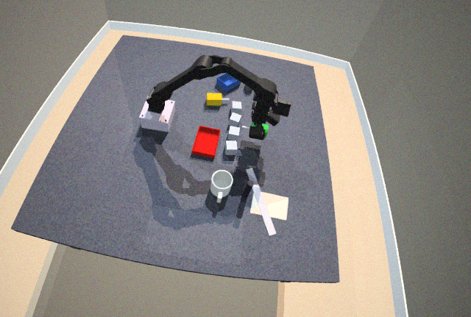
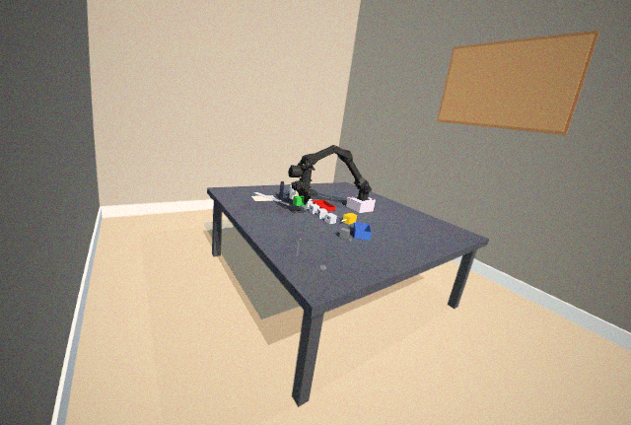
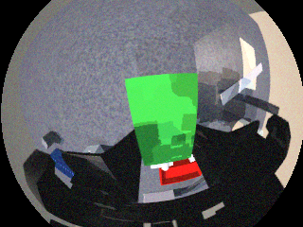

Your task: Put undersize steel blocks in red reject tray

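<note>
End effector [image 1: 257, 131] [image 2: 302, 198] [image 3: 168, 165] above dark table [image 1: 114, 192] [image 2: 407, 251] [image 3: 85, 71].

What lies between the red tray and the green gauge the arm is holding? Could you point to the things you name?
In the top view, the row of steel blocks [image 1: 233, 131] lies between the red tray [image 1: 205, 142] [image 2: 323, 205] and the green gauge [image 1: 265, 130] [image 2: 298, 200] [image 3: 163, 109].

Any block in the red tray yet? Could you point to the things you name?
No, the top view shows the red tray [image 1: 205, 142] [image 2: 323, 205] [image 3: 181, 174] with nothing in it.

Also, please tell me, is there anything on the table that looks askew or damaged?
Nothing looks damaged. The white strip lies slantwise, partly over the cream paper, which looks a little untidy. One block, second from the yellow gauge's end of the row, is turned slightly against its neighbours.
</note>
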You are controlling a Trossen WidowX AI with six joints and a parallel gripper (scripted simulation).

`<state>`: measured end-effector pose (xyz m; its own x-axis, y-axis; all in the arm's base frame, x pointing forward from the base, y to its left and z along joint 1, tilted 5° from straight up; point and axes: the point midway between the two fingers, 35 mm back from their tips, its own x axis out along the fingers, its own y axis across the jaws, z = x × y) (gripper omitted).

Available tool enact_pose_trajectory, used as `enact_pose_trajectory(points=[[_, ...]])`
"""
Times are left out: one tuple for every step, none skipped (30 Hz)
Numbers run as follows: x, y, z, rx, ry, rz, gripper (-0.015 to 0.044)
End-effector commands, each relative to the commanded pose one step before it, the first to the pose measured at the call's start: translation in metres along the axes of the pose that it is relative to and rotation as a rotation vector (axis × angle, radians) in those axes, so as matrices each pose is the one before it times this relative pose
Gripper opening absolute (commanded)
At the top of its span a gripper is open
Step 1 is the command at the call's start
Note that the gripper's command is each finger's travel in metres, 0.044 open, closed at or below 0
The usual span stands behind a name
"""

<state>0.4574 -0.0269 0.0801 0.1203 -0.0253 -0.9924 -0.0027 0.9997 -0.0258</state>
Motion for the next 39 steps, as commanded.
enact_pose_trajectory(points=[[0.00754,0.00026,0.00091,0.0048,0.0007,0.00364,0.0],[0.0,0.0,0.0,0.0,0.0,0.0,0.0],[0.0,0.0,0.0,0.0,0.0,0.0,0.0],[0.00308,-0.00004,0.00059,0.0,-0.00004,-0.00001,0.0],[0.00217,-0.00003,0.0004,0.0,-0.00003,-0.00001,0.0],[0.00091,-0.00001,0.00016,0.0,-0.00001,0.0,0.0],[0.0,0.0,0.0,0.0,0.0,0.0,0.0],[0.0,0.0,0.0,0.0,0.0,0.0,0.0],[0.00315,-0.00002,0.00055,0.0,-0.00004,0.0,0.0],[0.00223,-0.00001,0.00037,0.0,-0.00003,0.0,0.0],[0.00093,0.0,0.00015,0.0,-0.00001,0.0,0.0],[0.0,0.0,0.0,0.0,0.0,0.0,0.0],[0.0,0.0,0.0,0.0,0.0,0.0,0.0],[0.00309,0.00001,0.00051,0.0,-0.00004,0.0,0.0],[0.00218,0.00001,0.00035,0.0,-0.00002,0.0,0.0],[0.00091,0.0,0.00014,0.0,-0.00001,0.0,0.0],[0.0,0.0,0.0,0.0,0.0,0.0,0.0],[0.0,0.0,0.0,0.0,0.0,0.0,0.0],[0.00314,0.00005,0.00047,0.0,-0.00003,0.0,0.0],[0.00222,0.00004,0.00032,0.0,-0.00002,0.0,0.0],[0.00093,0.00002,0.00013,0.0,-0.00001,0.0,0.0],[0.0,0.0,0.0,0.0,0.0,0.0,0.0],[0.0,0.0,0.0,0.0,0.0,0.0,0.0],[0.00314,0.00009,0.00042,0.0,-0.00003,0.0,0.0],[0.00222,0.00007,0.00028,0.0,-0.00002,0.0,0.0],[0.00093,0.00003,0.00011,0.0,-0.00001,0.0,0.0],[0.0,0.0,0.0,0.0,0.0,0.0,0.0],[0.0,0.0,0.0,0.0,0.0,0.0,0.0],[0.00281,0.00014,0.00034,0.0,-0.00002,0.00001,0.0],[0.00197,0.0001,0.00023,0.0,-0.00001,0.00001,0.0],[0.00084,0.00004,0.00009,0.0,-0.00001,0.0,0.0],[0.0,0.0,0.0,0.0,0.0,0.0,0.0],[0.0,0.0,0.0,0.0,0.0,0.0,0.0],[0.00193,0.00013,0.00025,0.0,-0.00002,0.00001,0.0],[0.00193,0.00013,0.00024,0.0,-0.00002,0.00001,0.0],[0.0,0.0,0.0,0.0,0.0,0.0,0.0],[0.0,0.0,0.0,0.0,0.0,0.0,0.0],[0.00132,0.00011,0.0002,0.0,-0.00001,0.00001,0.0],[0.00132,0.00011,0.00019,0.0,-0.00001,0.00001,0.0]])
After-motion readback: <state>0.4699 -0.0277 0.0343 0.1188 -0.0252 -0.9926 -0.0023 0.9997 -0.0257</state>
